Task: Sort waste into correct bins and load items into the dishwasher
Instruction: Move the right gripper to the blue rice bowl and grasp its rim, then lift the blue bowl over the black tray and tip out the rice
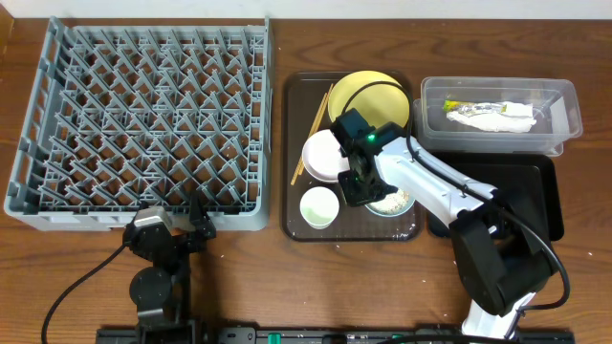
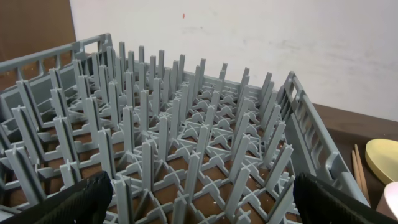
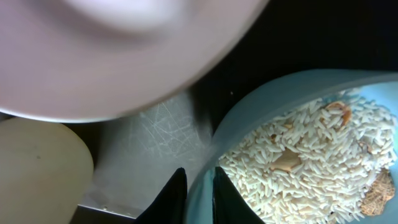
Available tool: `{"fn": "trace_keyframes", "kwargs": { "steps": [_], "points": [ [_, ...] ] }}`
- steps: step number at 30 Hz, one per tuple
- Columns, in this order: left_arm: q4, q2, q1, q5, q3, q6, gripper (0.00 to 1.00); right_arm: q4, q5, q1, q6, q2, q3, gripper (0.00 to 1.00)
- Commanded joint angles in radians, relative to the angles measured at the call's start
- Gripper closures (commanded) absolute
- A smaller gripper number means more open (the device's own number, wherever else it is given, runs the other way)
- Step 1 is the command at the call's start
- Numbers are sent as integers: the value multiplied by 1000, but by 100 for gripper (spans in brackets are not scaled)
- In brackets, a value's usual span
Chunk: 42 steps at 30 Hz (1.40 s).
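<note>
Wrappers (image 1: 492,117) sit in the clear tub (image 1: 497,84); dish rack (image 1: 153,115), before the wide-spread left gripper (image 2: 205,202), unloaded; right gripper (image 3: 198,193) pinches the rim of the light-blue bowl (image 3: 280,87).

A white wall (image 2: 280,37) rises behind the brown wooden table (image 1: 29,272).

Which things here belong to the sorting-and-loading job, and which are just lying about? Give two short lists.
Job in hand: grey dish rack, yellow plate, white bowl, small cup, light-blue bowl holding rice scraps, chopsticks, clear tub with wrappers inside, black tray.

Lying about: brown serving tray under the dishes, wooden table.
</note>
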Motion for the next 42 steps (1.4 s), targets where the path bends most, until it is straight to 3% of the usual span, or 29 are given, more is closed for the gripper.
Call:
{"fn": "trace_keyframes", "kwargs": {
  "steps": [1, 4, 14, 22, 32, 42],
  "points": [
    [-37, -1, 3, -12, -18, 13, 6, -2, 11, 8, -8, 7, -15, 89],
    [-37, -1, 3, -12, -18, 13, 6, -2, 11, 8, -8, 7, -15, 99],
    [-37, -1, 3, -12, -18, 13, 6, -81, -1, 8, -8, -27, 17, 99],
    [-37, -1, 3, -13, -18, 13, 6, -113, -152, -60, -52, -230, 26, 99],
    [-37, -1, 3, -12, -18, 13, 6, -164, -365, -383, -238, -438, -27, 99],
    [-37, -1, 3, -12, -18, 13, 6, -121, -814, -813, -556, -461, -253, 99]
  ]
}}
